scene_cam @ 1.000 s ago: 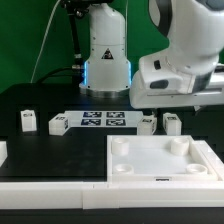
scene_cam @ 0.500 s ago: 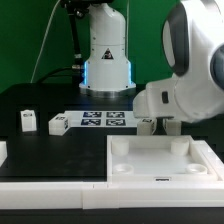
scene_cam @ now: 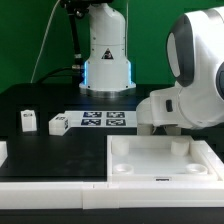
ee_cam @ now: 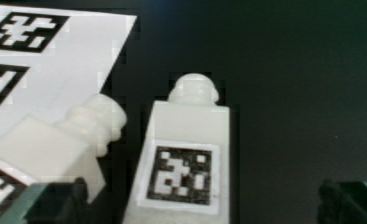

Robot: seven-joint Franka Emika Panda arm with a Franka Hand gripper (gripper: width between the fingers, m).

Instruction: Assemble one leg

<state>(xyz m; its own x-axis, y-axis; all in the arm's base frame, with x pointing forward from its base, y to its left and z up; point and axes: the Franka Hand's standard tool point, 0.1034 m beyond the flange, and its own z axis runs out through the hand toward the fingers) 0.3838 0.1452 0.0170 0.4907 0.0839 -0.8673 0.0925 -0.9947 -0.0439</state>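
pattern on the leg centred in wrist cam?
White leg with a black-and-white square marker on its face. Shows best in the wrist view.

Wide view, tight view.
Exterior camera faces the far robot base [scene_cam: 105, 55] across the surface [scene_cam: 55, 150]; wrist camera looks down close over a leg [ee_cam: 189, 150]; both show the marker board [scene_cam: 103, 120].

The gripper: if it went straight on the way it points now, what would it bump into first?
Most likely the leg. In the wrist view it sits centred between the open fingers of the gripper. A second leg stands close beside it and could be brushed, though depth is hard to judge.
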